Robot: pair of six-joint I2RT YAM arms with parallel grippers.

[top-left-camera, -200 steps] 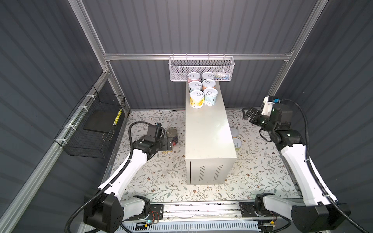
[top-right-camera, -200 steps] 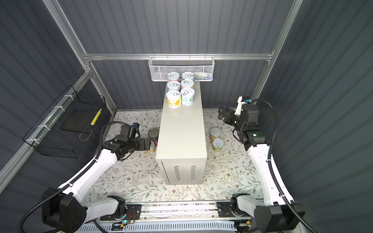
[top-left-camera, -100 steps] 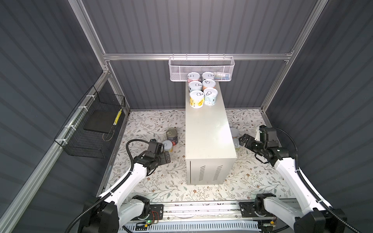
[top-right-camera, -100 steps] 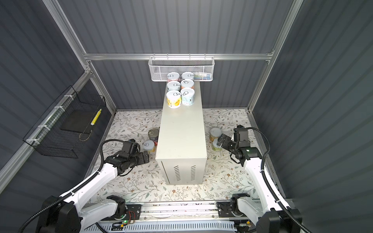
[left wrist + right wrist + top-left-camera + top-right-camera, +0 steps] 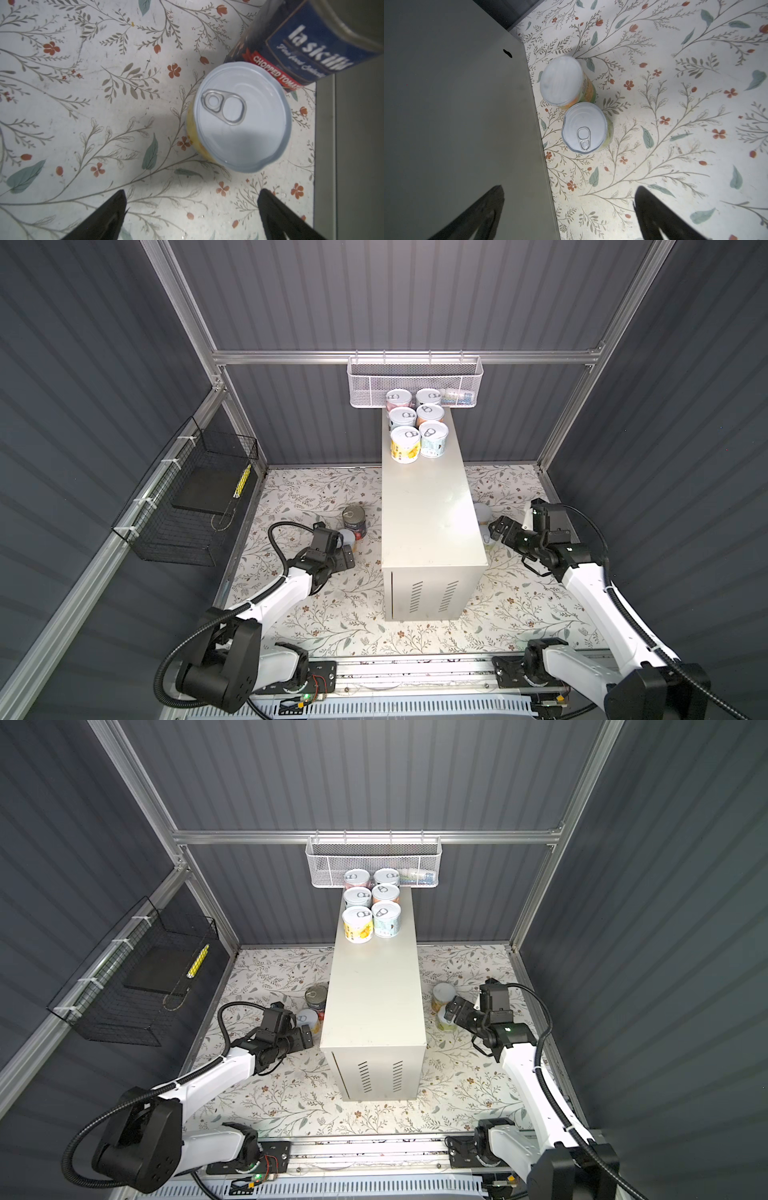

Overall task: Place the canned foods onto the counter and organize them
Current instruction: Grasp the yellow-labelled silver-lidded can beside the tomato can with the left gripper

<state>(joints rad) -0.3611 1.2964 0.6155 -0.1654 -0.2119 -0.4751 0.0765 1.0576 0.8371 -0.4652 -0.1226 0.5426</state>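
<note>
Floral mat (image 5: 332,614): covers the cell floor and carries everything below.

Counter (image 5: 428,506): stands upright mid-mat, long top running 12 to 6 o'clock in both top views.

Six tins (image 5: 417,423): upright in two rows of three, packed together at the 12 o'clock end of the counter top. The rest of the top is bare.

Tomato can (image 5: 354,520): upright on the mat at 9 o'clock of the counter, near its side.

Yellow tin (image 5: 243,116): upright on the mat, tab up, just beside the tomato can at its 6 o'clock.

Orange tin (image 5: 562,81): on the mat at 3 o'clock of the counter, upper face plain with no tab.

Green tin (image 5: 584,126): upright, tab up, just beside the orange tin at its 6 o'clock.

Left gripper (image 5: 192,193): fingers spread wide, grasping nothing. It sits at 6 o'clock of the yellow tin. The tin lies ahead of the tips, clear of both, offset toward the counter-side finger.

Right gripper (image 5: 569,188): fingers spread wide, grasping nothing. It reaches in from 3 o'clock. The green tin lies ahead of the gap, apart from both tips; one finger shows against the counter.
</note>
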